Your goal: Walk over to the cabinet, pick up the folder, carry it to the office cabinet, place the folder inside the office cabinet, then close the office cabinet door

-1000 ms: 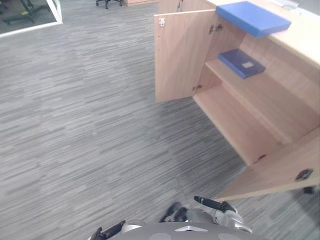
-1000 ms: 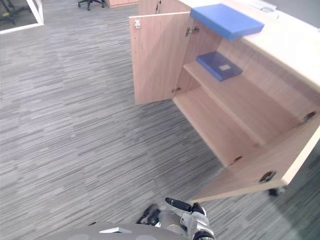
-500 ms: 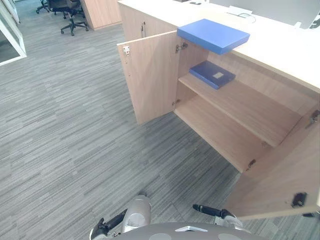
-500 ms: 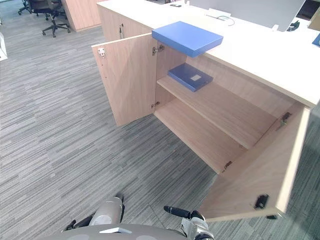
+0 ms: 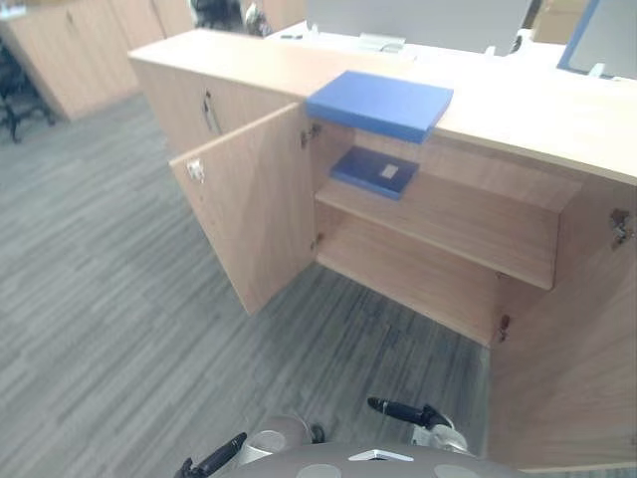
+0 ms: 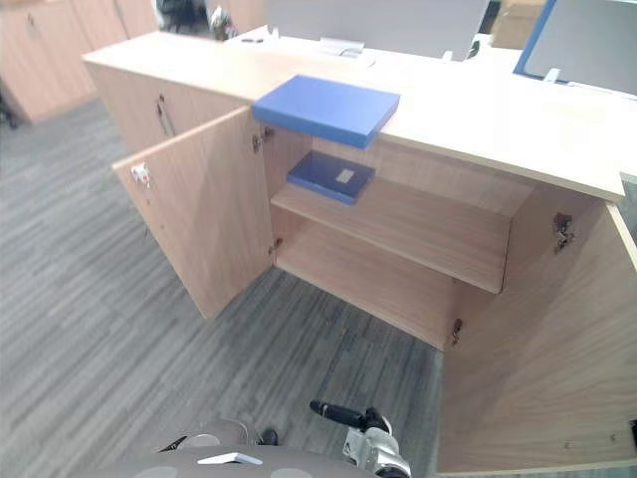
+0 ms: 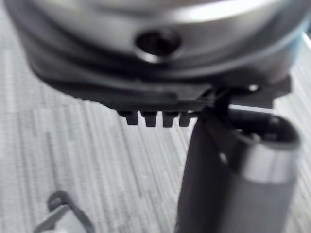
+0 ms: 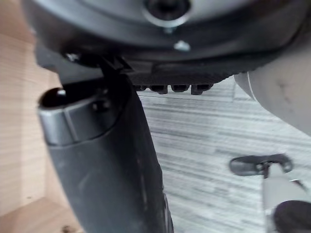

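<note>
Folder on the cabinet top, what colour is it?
Blue folder, clearest in the right eye view.

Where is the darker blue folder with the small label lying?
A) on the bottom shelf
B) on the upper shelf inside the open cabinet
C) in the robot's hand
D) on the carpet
B: the dark blue folder lies flat on the upper shelf of the open cabinet, just below the lighter blue folder that sits on the cabinet's top.
</note>
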